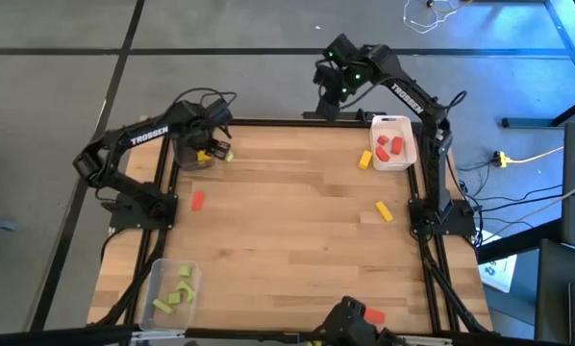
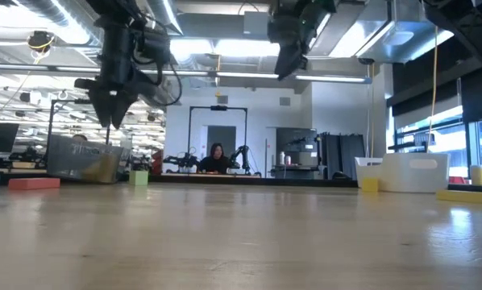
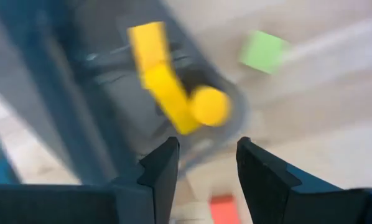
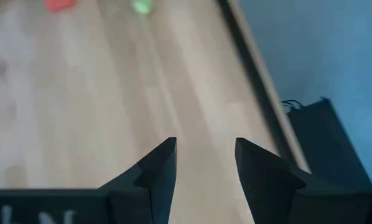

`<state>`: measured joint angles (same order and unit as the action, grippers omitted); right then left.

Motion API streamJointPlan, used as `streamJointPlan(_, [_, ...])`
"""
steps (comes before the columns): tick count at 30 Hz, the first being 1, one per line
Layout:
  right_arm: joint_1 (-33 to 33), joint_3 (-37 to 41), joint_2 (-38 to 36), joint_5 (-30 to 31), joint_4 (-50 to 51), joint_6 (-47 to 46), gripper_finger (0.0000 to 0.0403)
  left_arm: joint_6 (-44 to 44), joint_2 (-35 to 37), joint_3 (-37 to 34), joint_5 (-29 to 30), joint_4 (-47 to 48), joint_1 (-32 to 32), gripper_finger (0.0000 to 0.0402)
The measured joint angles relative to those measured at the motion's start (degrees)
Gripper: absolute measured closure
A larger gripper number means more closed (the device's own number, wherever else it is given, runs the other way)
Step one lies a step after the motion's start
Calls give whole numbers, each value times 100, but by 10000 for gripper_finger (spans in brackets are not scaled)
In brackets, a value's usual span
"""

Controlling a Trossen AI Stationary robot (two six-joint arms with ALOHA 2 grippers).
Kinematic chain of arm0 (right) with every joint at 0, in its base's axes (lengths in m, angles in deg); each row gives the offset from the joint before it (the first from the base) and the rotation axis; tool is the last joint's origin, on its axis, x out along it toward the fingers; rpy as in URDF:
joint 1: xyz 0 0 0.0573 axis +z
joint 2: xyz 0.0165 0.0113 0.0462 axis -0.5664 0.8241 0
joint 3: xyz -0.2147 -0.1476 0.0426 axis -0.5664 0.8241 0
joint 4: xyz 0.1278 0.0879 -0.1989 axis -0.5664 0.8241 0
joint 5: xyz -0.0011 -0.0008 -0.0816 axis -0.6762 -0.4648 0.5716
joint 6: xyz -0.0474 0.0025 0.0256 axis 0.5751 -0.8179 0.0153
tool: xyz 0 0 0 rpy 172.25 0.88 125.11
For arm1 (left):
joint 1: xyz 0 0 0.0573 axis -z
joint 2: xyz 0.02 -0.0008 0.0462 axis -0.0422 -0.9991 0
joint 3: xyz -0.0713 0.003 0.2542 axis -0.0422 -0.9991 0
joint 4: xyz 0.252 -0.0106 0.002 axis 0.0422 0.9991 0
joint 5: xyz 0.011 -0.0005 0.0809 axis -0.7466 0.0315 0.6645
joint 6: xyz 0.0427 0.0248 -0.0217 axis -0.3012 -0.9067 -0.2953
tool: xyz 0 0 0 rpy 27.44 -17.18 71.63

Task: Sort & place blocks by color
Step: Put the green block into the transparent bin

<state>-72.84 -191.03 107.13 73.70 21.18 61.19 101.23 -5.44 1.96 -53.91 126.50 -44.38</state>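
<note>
My left gripper (image 3: 208, 162) hangs open over the dark grey tray (image 1: 187, 159) at the table's far left and holds nothing. Yellow blocks (image 3: 167, 87) lie in that tray. A light green block (image 1: 228, 154) sits just right of the tray, and a red block (image 1: 198, 200) lies nearer. My right gripper (image 4: 204, 162) stands open and empty, high over the table's far edge (image 1: 340, 86). Red blocks (image 1: 391, 146) lie in the white tray (image 1: 410, 159) at the far right. One yellow block (image 1: 365, 160) lies beside it and another (image 1: 384, 211) lies nearer.
A clear tray (image 1: 162, 274) with several light green blocks (image 1: 177, 293) stands at the near left. A red block (image 1: 374, 315) lies at the near edge. Bare wood (image 1: 287, 231) spreads over the table's middle. A person sits far behind in the room (image 2: 217, 157).
</note>
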Motion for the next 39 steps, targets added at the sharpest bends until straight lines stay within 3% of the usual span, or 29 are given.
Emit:
streamJointPlan(8, [373,0,0,-33,203,303,240,-1461,-44,0,-435,-779,323,251])
streamJointPlan(13, [508,0,0,-45,79,218,240,-1302,-470,0,-1005,-1417,333,250])
streamJointPlan(16, [557,0,0,-43,56,169,240,-1176,-804,0,-1037,-1658,342,250])
streamJointPlan(28, [602,0,0,-43,5,160,240,-1648,-1869,0,-65,-2052,346,250])
streamJointPlan(39, [602,0,0,-41,-31,140,240,-1798,-1950,0,277,-2020,351,250])
